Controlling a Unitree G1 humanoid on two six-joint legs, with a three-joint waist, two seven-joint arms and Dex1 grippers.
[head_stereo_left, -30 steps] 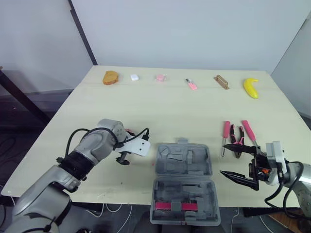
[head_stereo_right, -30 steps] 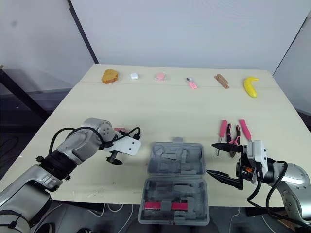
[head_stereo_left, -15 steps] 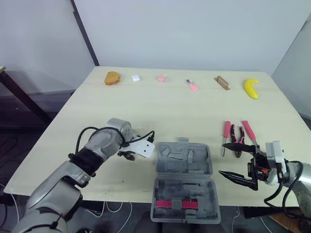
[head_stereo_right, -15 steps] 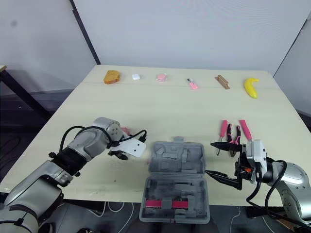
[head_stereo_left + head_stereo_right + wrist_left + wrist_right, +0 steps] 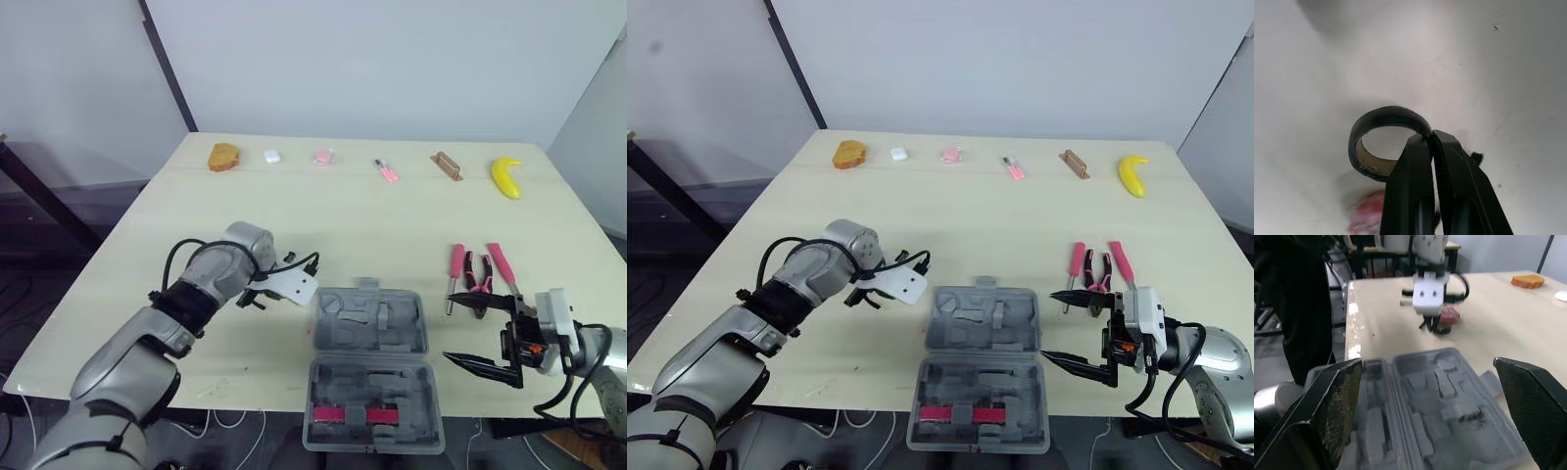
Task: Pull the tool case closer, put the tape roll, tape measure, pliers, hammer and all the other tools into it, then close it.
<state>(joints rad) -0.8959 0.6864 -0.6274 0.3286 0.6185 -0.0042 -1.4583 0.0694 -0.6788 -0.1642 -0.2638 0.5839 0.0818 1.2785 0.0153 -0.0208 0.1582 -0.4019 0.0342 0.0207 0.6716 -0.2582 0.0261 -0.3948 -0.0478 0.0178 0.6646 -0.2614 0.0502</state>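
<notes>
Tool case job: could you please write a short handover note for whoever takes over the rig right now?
Left gripper shut on the tape roll, left of the tool case; a red item lies beside it. Right gripper open, empty, right of the case. Case open at the near edge. Pliers and two pink-handled tools lie on the table. Still to do: load everything, close.

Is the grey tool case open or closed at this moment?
Open. The tool case lies spread flat, with both moulded halves facing up.
</notes>
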